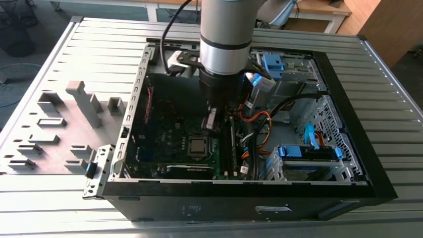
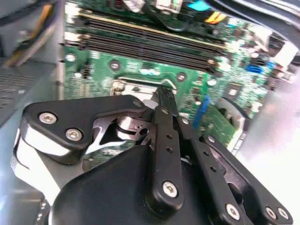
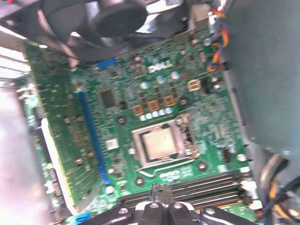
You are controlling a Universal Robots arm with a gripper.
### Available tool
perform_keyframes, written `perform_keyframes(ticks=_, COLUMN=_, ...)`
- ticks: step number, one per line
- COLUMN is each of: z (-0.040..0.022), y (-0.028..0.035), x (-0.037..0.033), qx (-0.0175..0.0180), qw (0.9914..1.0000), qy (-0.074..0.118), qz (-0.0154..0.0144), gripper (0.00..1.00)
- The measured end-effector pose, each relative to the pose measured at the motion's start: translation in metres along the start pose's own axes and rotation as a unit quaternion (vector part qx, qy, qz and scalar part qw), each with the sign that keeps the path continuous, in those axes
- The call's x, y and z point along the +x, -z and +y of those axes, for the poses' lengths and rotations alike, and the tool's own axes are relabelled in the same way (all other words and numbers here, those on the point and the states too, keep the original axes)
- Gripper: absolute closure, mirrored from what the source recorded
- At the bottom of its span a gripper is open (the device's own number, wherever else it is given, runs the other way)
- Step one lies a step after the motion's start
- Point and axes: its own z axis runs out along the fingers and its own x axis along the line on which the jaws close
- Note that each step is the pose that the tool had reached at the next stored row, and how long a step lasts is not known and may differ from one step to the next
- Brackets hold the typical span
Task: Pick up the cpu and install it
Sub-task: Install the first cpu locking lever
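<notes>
The cpu (image 3: 159,143) is a dull silver square lying flat inside the metal socket frame (image 3: 187,151) on the green motherboard (image 3: 197,108). In the exterior view the cpu (image 1: 197,145) sits low in the open PC case (image 1: 343,163). My gripper (image 1: 211,122) hangs just above and behind it. Its black fingers (image 2: 162,101) meet at the tips, shut, with nothing seen between them. In the first wrist view the gripper (image 3: 158,191) is over the memory sticks (image 3: 206,185), beside the socket and apart from the cpu.
A black fan (image 3: 110,16) and coloured cables (image 1: 254,124) crowd the board's edges. Blue drive brackets (image 1: 307,152) fill the case on the exterior view's right. Grey fixture blocks (image 1: 73,106) stand on the slatted table (image 1: 53,193) on the exterior view's left.
</notes>
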Motion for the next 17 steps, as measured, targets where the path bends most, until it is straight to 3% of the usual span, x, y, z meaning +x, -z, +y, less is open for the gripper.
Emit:
perform_keyframes(ticks=1, z=0.0009, y=0.0, x=0.0004, qx=-0.0014, qw=0.99998, qy=0.0, qz=-0.0069, gripper=0.89)
perform_keyframes(ticks=3, z=0.0054, y=0.0, x=0.0021, qx=-0.0003, qw=0.99986, qy=-0.001, qz=-0.0165, gripper=0.89)
perform_keyframes(ticks=4, z=0.0085, y=0.0001, x=0.0032, qx=0.001, qw=0.99979, qy=-0.001, qz=-0.0206, gripper=0.89)
perform_keyframes(ticks=6, z=0.0164, y=0.0001, x=0.006, qx=0.0053, qw=0.99965, qy=-0.002, qz=-0.0257, gripper=0.89)
perform_keyframes(ticks=10, z=0.0307, y=0.0002, x=0.0113, qx=0.0115, qw=0.99952, qy=-0.003, qz=-0.0286, gripper=0.89)
perform_keyframes(ticks=12, z=0.0318, y=0.0019, x=0.0121, qx=0.012, qw=0.99951, qy=-0.003, qz=-0.0289, gripper=0.89)
perform_keyframes(ticks=15, z=0.0313, y=0.0112, x=0.0132, qx=0.0117, qw=0.99947, qy=-0.003, qz=-0.0301, gripper=0.89)
perform_keyframes(ticks=17, z=0.0313, y=0.0119, x=0.0132, qx=0.0117, qw=0.99947, qy=-0.003, qz=-0.0303, gripper=0.89)
